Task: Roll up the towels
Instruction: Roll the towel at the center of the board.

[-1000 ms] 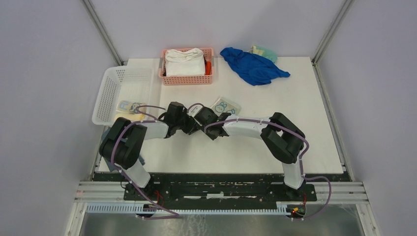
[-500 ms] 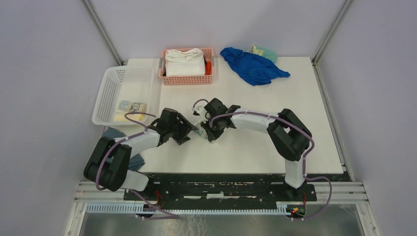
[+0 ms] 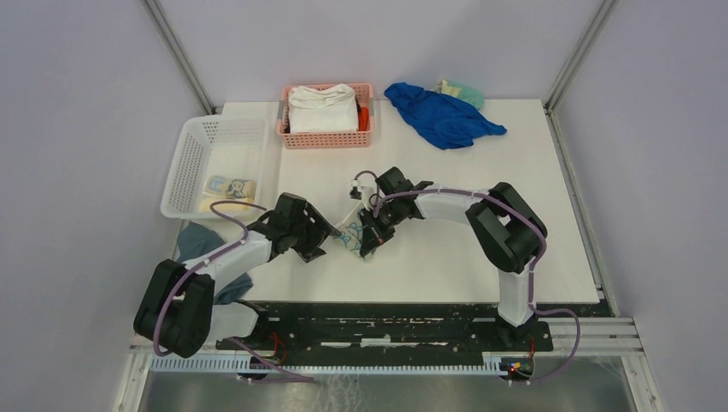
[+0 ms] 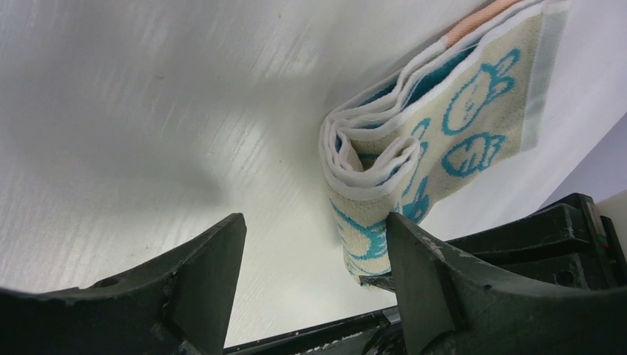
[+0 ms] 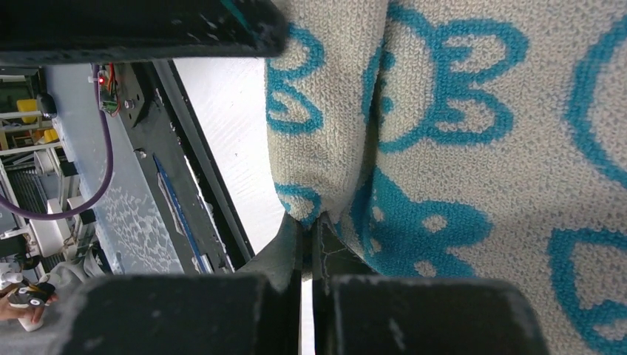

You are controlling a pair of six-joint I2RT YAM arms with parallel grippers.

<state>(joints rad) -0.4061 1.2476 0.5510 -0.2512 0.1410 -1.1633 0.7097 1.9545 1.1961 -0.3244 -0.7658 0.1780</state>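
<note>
The pale towel with blue rabbit faces (image 3: 353, 238) is loosely folded in layers, low over the white table near its front. My right gripper (image 3: 370, 242) is shut on its lower edge; the towel fills the right wrist view (image 5: 458, 148), pinched between the fingertips (image 5: 307, 222). My left gripper (image 3: 323, 239) is open at the left end of the towel. In the left wrist view the towel's folded end lies by the right finger (image 4: 414, 251), between the open jaws (image 4: 314, 222). A rolled towel with a coloured print (image 3: 230, 186) and a yellow one (image 3: 215, 206) lie in the white basket (image 3: 196, 146).
A pink basket (image 3: 326, 139) at the back holds a thick white folded cloth (image 3: 322, 107). A blue cloth (image 3: 442, 116) and a pale green item (image 3: 464, 88) lie at the back right. A grey-blue cloth (image 3: 202, 242) hangs at the table's left front edge.
The rabbit-face towel lay flat mid-table; my right gripper has taken it and brought it toward the front. My left arm has drawn back toward the front left, its gripper staying beside the towel.
</note>
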